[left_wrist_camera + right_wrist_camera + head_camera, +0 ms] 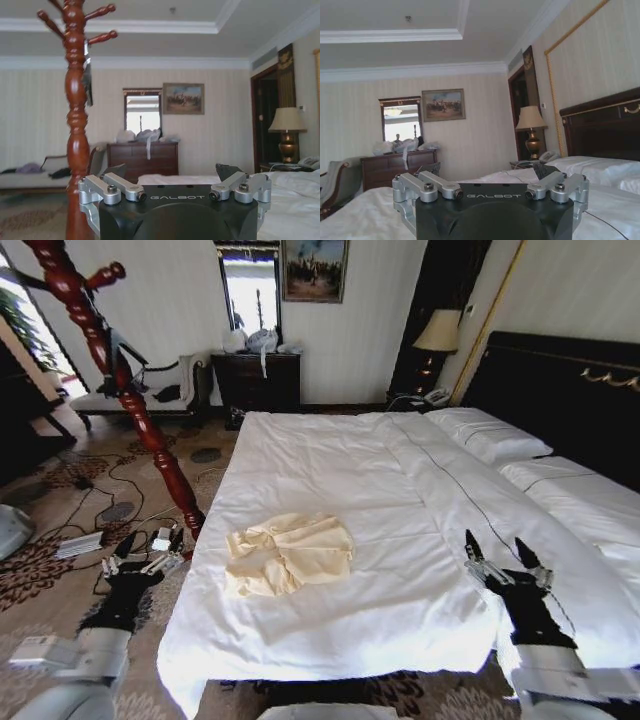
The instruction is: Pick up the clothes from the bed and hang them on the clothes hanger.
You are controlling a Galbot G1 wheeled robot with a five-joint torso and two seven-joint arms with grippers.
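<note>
- Head view, nearest first: the left claw (pixel 140 552) hangs low off the bed's left side, above the carpet, its fingers spread wide and holding nothing. The right claw (pixel 503 559) hovers over the white duvet toward the headboard end of the bed (pixel 330 630), likewise spread wide and empty.
- Between them, nearer the left arm, the clothes (pixel 288 553) lie crumpled in a heap on the duvet, cream-yellow against the white, well apart from both claws.
- The step in hand looks like the reach for the garment, not yet begun. To do it well I would judge: come down on a raised fold near the collar or a shoulder, not the flat middle, and pinch only the thin silky cloth so the duvet beneath is not caught with it. The fabric will likely slip, so a deep bite on a bunched ridge is safer than an edge.
- Farther off, a turned wooden coat stand (pixel 120 375) rises left of the bed; I cannot pick out the hanger with certainty.
- Writing: both wrist views show "GALBOT" on the claw body (pixel 177 197); nothing else is readable.
</note>
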